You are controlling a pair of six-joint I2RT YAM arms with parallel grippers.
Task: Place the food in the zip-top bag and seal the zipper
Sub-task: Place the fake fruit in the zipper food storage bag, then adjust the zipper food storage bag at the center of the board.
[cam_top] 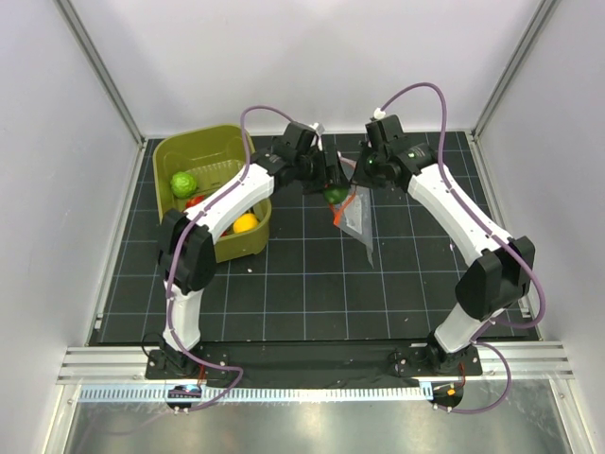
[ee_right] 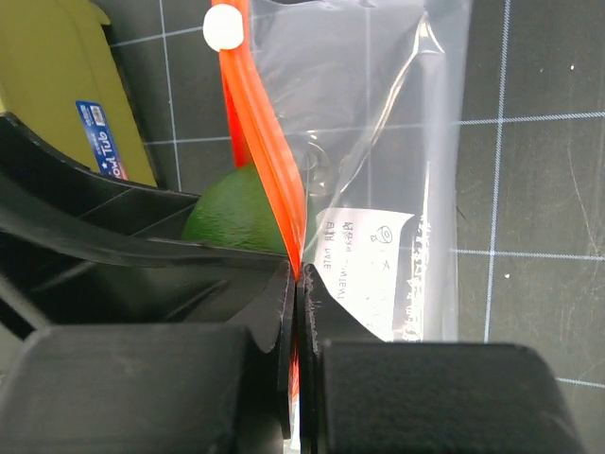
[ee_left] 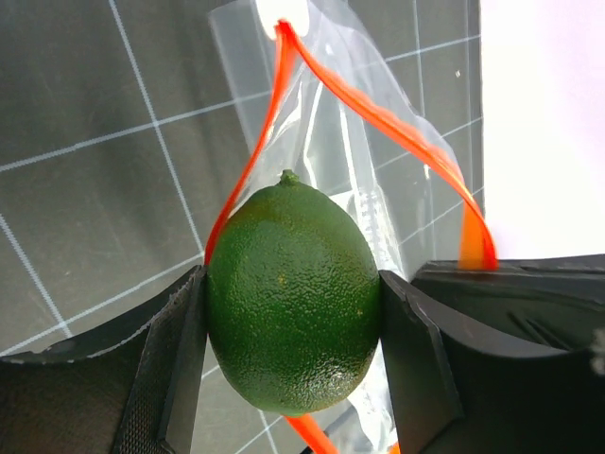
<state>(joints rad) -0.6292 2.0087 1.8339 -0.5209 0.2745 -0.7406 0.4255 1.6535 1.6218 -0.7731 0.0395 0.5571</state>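
Green lime [ee_left: 291,293], held between the left gripper's [ee_left: 291,307] fingers, hangs at the zip-top bag's [ee_left: 378,189] open mouth over the table's [cam_top: 312,274] far middle. The right gripper's [ee_right: 298,284] fingers pinch its zipper [ee_right: 260,132]. Loading is under way; next, the lime probably needs lowering inside and releasing.

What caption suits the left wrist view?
Left gripper holds a green lime at the open mouth of the clear bag.
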